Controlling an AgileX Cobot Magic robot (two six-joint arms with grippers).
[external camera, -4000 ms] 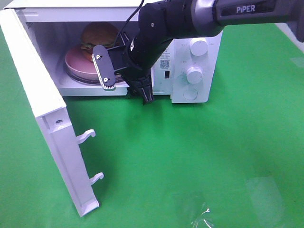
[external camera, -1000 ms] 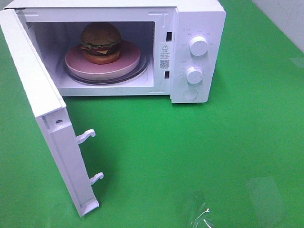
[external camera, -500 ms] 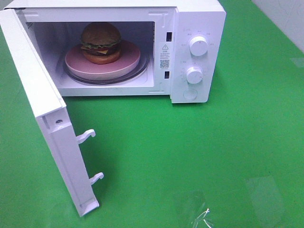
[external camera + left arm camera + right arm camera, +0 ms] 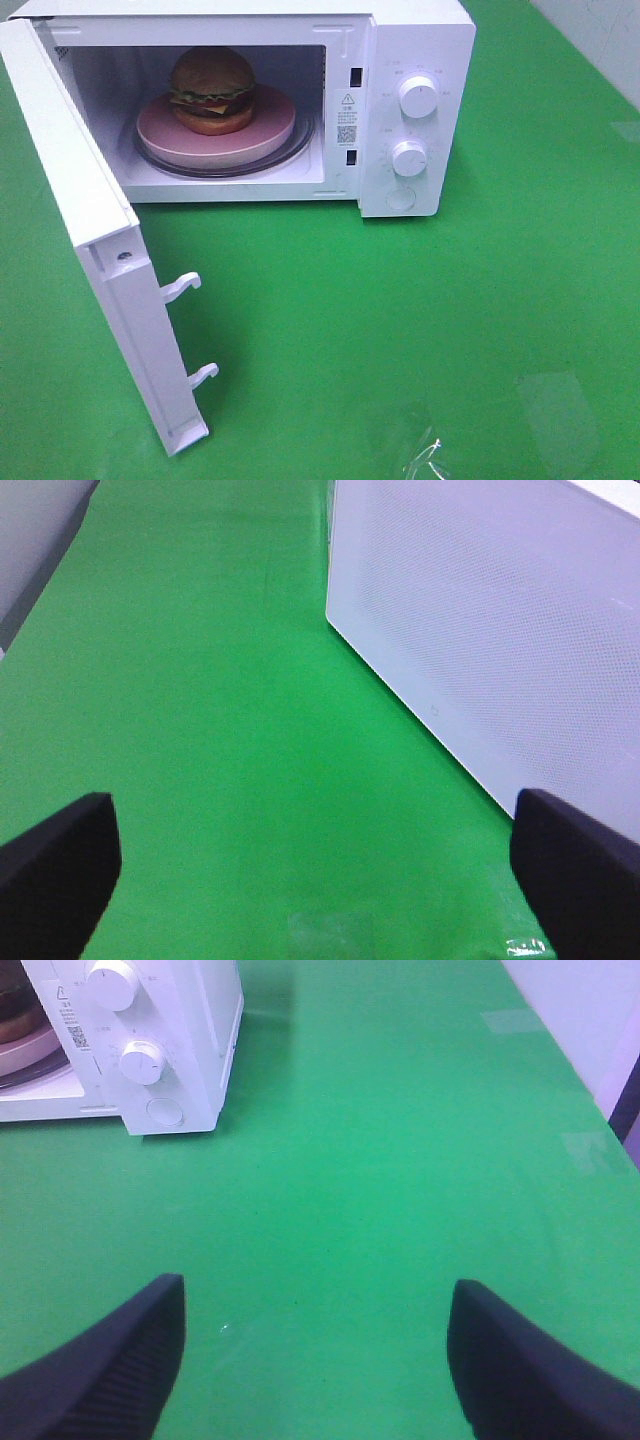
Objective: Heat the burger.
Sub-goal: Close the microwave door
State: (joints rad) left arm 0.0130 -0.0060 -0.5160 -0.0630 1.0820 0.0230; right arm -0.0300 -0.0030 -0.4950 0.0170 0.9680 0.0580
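1. Gone from in front of the microwave (image 4: 420, 40) is the right arm, which blocked the cavity four seconds ago. In the high view no arm shows, and nothing else has shifted in the last second.
2. The burger (image 4: 211, 90) sits inside the microwave cavity, upright on the pink plate (image 4: 272, 127), toward the back of it.
3. The pink plate rests on the glass turntable (image 4: 303, 148) on the cavity floor.
4. The microwave door (image 4: 80, 200) stands swung wide to the left of the cavity, with its two latch hooks (image 4: 180, 285) pointing out over the green desk (image 4: 400, 330).
5. On the microwave's control panel, right of the cavity, are an upper knob (image 4: 416, 97), a lower knob (image 4: 409, 158) and a round button (image 4: 400, 199) below them.
6. The left jaws are spread wide and hold nothing. They hang over bare desk beside a white dotted panel (image 4: 480, 630).
7. The right jaws are also parted and empty, over the desk in front of the microwave's control panel side and well apart from it.
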